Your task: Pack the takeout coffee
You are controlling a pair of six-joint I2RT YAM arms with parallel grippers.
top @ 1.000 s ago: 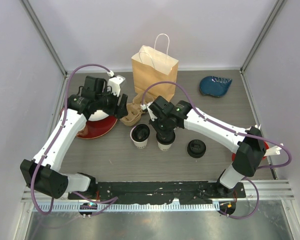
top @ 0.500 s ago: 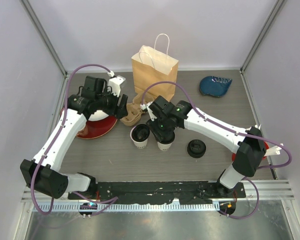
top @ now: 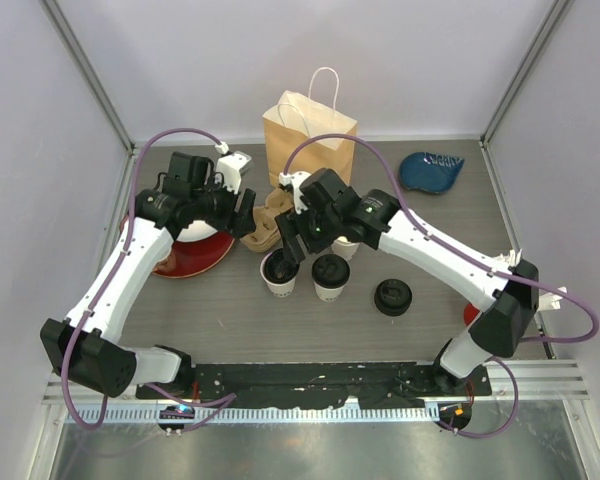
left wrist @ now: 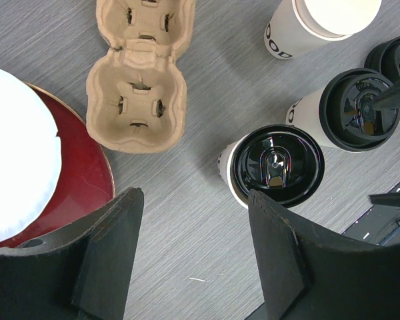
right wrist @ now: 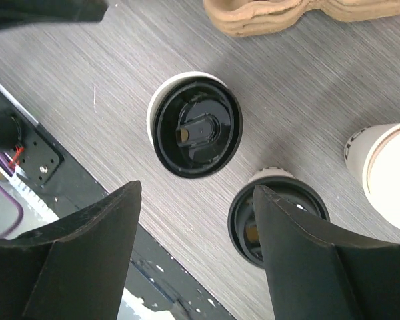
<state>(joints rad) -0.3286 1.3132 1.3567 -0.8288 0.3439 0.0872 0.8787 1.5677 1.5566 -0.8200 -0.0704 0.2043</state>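
Takeout coffee stands near the middle of the table as two white paper cups under black sip lids, side by side and close together but apart. The first lidded cup is toward the left arm and the second lidded cup toward the right. Both are upright and outside the pulp cup carrier, which lies just behind them with its pockets unfilled.

The right gripper hangs above the first cup with its jaws wide apart, gripping nothing. Its camera looks straight down on that cup's lid, but one of its fingers covers part of the second cup. The left wrist view shows the first lid whole and part of the second. It also shows the left gripper, jaws spread and holding nothing, above bare table beside the carrier.

A third cup with no lid stands behind the second one. The left wrist view shows dark lettering on its side, while from overhead the right arm hides most of it. A stack of black lids sits to the right of the cups.

Only the overhead view takes in the brown paper bag, upright behind the carrier, and the blue dish in the far right corner. The red plate lies under the left arm, and the left wrist view shows a white round object on it.
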